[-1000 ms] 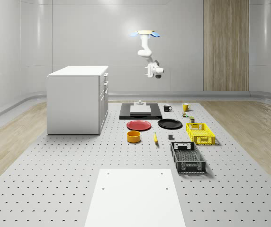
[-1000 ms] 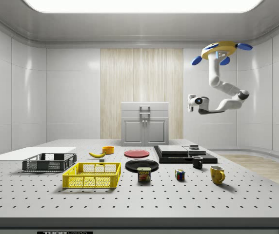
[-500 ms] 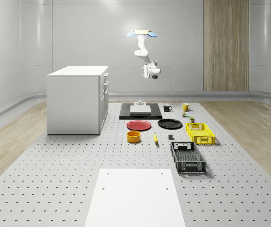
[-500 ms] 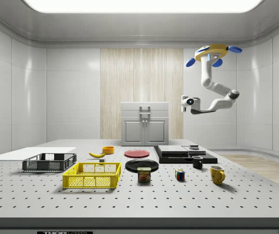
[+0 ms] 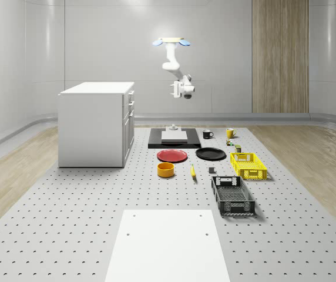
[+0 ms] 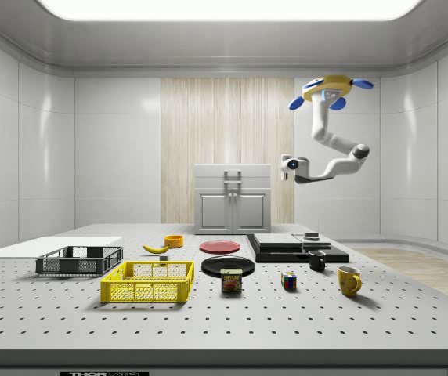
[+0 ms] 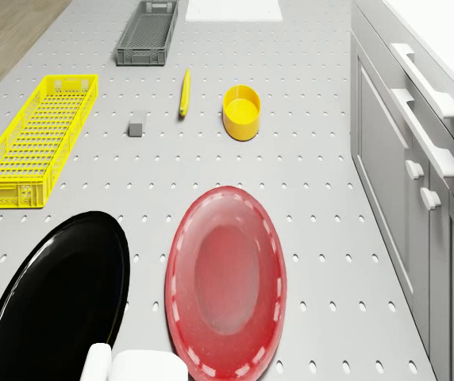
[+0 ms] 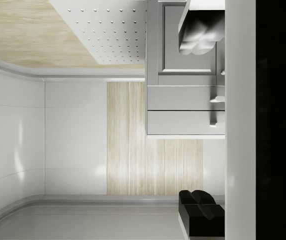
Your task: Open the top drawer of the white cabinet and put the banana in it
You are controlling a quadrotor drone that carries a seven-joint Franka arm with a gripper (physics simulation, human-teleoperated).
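Observation:
The white cabinet (image 5: 97, 124) stands at the table's left in the whole-scene view, its top drawer (image 8: 183, 122) closed and the bar handle (image 7: 428, 71) just under the cabinet top. The banana (image 5: 192, 171) lies flat on the table beside the yellow bowl (image 7: 241, 111); it also shows as the banana (image 7: 184, 93) in the drone view. The drone (image 5: 170, 42) hovers high over the plates, right of the cabinet. My gripper (image 6: 286, 164) hangs level with the cabinet top, facing the drawer fronts across a gap. In the wrist view the gripper (image 8: 199, 120) is open and holds nothing.
A red plate (image 7: 227, 278) and a black plate (image 7: 52, 294) lie below the drone. A yellow crate (image 7: 36, 139), a dark crate (image 7: 148, 32) and a small grey block (image 7: 136, 128) sit further on. A black slab (image 5: 174, 138), mugs (image 6: 348, 280) and a white board (image 5: 168, 247) share the table.
The drone with its arm has shifted toward the cabinet, leftward in both the whole-scene and side views. The banana and the other objects lie where they were.

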